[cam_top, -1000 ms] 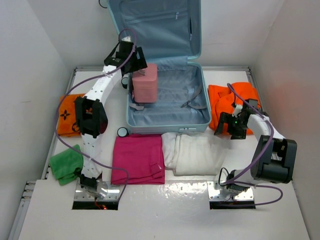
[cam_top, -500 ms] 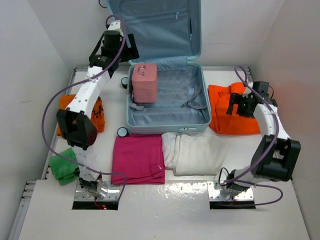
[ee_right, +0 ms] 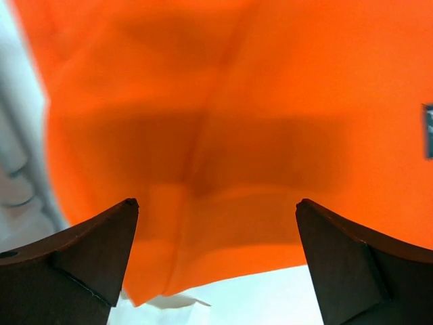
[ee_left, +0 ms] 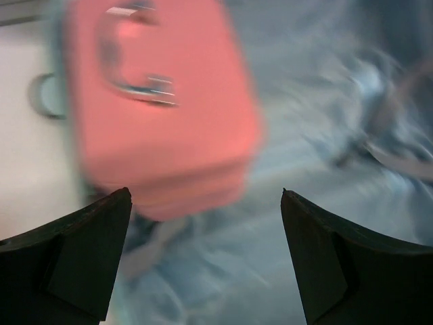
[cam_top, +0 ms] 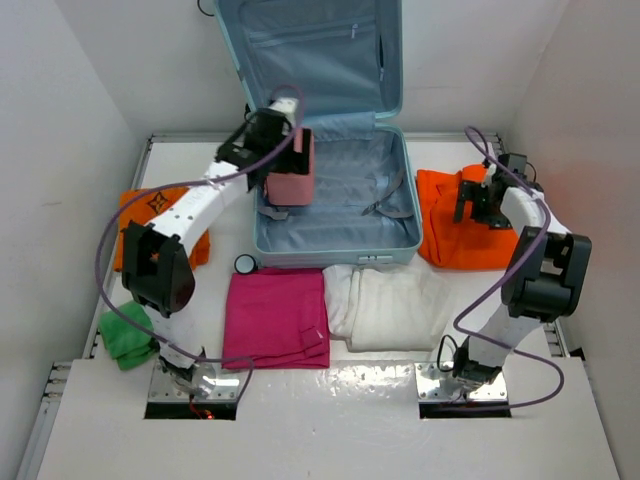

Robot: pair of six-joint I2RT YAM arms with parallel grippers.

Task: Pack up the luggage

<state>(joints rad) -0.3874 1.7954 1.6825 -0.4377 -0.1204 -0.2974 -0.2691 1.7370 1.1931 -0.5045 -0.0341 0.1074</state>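
Note:
The luggage (cam_top: 340, 248) lies open on the table, its lid propped upright against the back wall. Inside its left end stands a pink vanity case (cam_top: 290, 185). My left gripper (cam_top: 288, 140) hovers just above that case. In the blurred left wrist view the gripper (ee_left: 206, 196) is open and empty, with the pink case (ee_left: 162, 115) ahead and blue lining (ee_left: 325, 122) beneath. My right gripper (cam_top: 476, 205) hangs over an orange garment (cam_top: 445, 240) to the right of the luggage. Seen from the right wrist, this gripper (ee_right: 216, 203) is open over the orange garment (ee_right: 237, 101), holding nothing.
In front of the luggage lie a folded magenta cloth (cam_top: 277, 315) and a white cloth (cam_top: 390, 305). A green cloth (cam_top: 125, 335) and an orange patterned cloth (cam_top: 160, 212) lie on the left. A small round black thing (cam_top: 245, 263) sits near the luggage's front left corner.
My left gripper has swung from beside the lid to over the pink case. My right gripper has moved back over the orange garment's far part.

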